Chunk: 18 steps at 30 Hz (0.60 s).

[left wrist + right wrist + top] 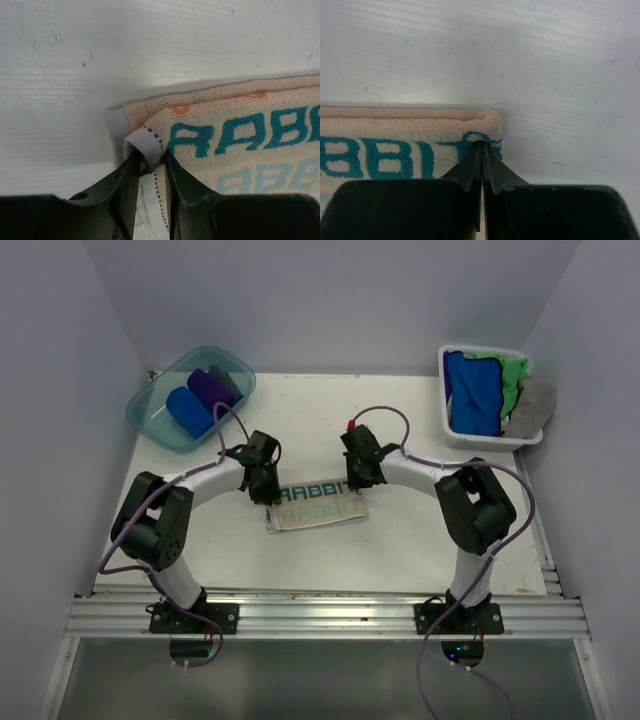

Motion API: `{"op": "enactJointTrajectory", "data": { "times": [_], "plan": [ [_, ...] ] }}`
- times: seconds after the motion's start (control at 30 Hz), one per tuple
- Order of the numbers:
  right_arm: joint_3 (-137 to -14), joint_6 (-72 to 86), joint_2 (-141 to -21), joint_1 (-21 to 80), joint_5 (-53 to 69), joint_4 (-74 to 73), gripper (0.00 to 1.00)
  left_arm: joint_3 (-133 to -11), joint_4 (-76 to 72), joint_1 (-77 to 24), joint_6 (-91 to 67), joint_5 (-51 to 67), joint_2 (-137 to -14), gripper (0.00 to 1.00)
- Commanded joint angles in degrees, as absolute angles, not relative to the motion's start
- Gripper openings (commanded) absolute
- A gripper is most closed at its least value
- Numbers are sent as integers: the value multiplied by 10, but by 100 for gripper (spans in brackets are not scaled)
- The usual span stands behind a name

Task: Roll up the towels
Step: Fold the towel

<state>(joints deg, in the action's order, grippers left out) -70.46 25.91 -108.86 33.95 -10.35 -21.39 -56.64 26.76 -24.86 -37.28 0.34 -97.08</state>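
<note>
A cream towel (318, 507) with teal lettering lies folded flat on the table between both arms. My left gripper (262, 490) is at its left end. In the left wrist view that gripper (150, 160) is partly open around the white stitched hem of the cream towel (240, 150), which curls up between the fingers. My right gripper (355, 480) is at the right end. In the right wrist view it (483, 146) is shut, pinching the puckered corner of the cream towel (395, 150). More towels sit in the two containers.
A teal tub (150, 418) at the back left holds a rolled blue towel (188, 410), a purple one (212, 388) and a dark grey one. A white basket (482, 441) at the back right holds loose blue (472, 390), green (513, 380) and grey (532, 405) towels.
</note>
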Motion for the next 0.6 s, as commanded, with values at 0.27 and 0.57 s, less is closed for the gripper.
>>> {"op": "enactJointTrajectory", "data": {
  "times": [0.27,0.57],
  "plan": [
    [-491,338,-892,391,-79,-204,0,-745,300,-246,-339,-58,-1120,28],
    [-486,349,-825,473,-55,-214,0,-912,345,-291,-315,-44,-1178,27]
  ]
}}
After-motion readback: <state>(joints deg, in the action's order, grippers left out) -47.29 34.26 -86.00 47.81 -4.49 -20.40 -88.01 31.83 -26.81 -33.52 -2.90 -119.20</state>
